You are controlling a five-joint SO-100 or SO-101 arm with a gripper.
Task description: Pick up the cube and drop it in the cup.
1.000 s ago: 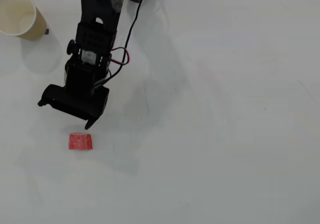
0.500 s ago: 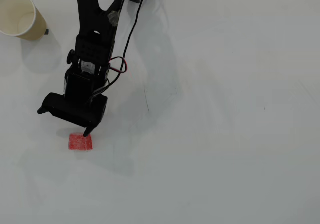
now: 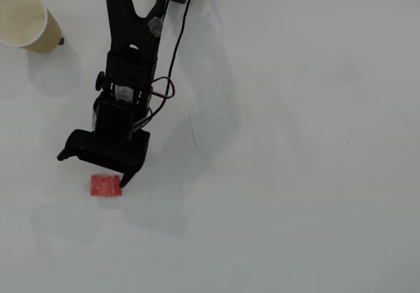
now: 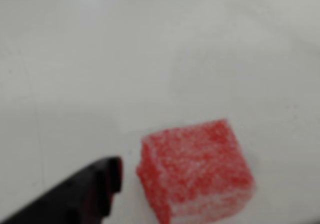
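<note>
In the overhead view the red cube (image 3: 105, 186) lies on the white table, just below the black gripper (image 3: 97, 173). The gripper hovers over the cube's upper edge with its jaws spread, open, holding nothing. One fingertip (image 3: 125, 182) stands just right of the cube. The wrist view is blurred: the speckled cube (image 4: 196, 175) fills the lower middle, and one dark finger (image 4: 95, 184) sits close to its left side, with a thin gap between them. The other finger is out of that view. The cream cup (image 3: 24, 19) stands upright at the far upper left, well away from the gripper.
The arm (image 3: 131, 50) reaches down from the top edge, with red and black wires (image 3: 172, 50) trailing along its right side. The white table (image 3: 295, 175) stretches bare to the right and below the cube.
The gripper has come down the overhead picture toward the cube and shifted slightly right, so its fingertip now stands beside the cube's right edge. Cube and cup have not moved.
</note>
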